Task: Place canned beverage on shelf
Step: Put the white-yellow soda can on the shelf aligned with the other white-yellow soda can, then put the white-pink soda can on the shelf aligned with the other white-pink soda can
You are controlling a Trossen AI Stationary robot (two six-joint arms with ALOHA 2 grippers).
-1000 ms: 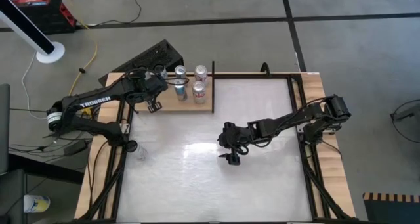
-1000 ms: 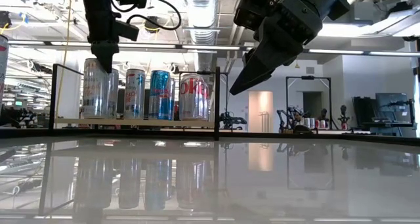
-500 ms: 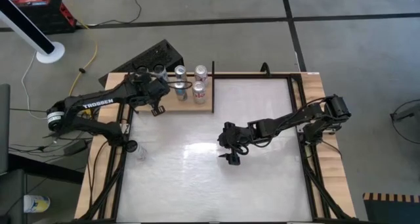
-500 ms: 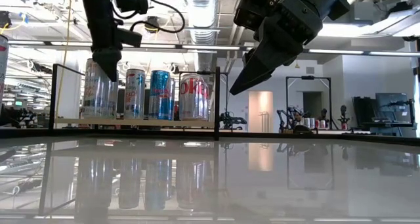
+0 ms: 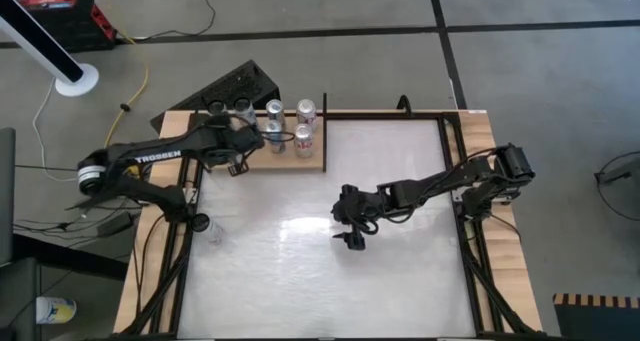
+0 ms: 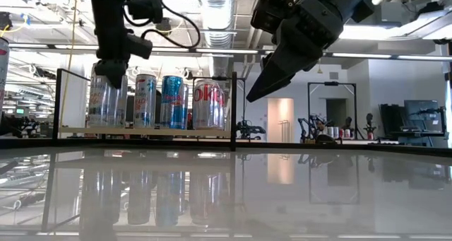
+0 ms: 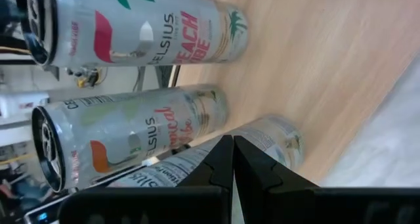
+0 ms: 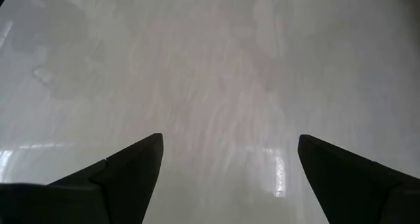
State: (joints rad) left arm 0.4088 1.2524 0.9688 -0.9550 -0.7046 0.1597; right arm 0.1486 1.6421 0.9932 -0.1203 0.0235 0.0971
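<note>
The shelf is a light-brown board at the table's far left, and it also shows in the left wrist view. Several cans stand upright on it: silver and pink ones, a blue one and white Celsius cans. My left gripper is shut and hovers over the shelf's left end, its tips close to a can. My right gripper is open and empty above the middle of the white tabletop.
Thin black bars edge the shelf. The glossy white tabletop spreads out near and right of the shelf. A black box lies on the floor behind the table's far left corner.
My left arm has dipped a little over the shelf's left end. My left gripper stays shut. The cans and my right arm have kept still.
</note>
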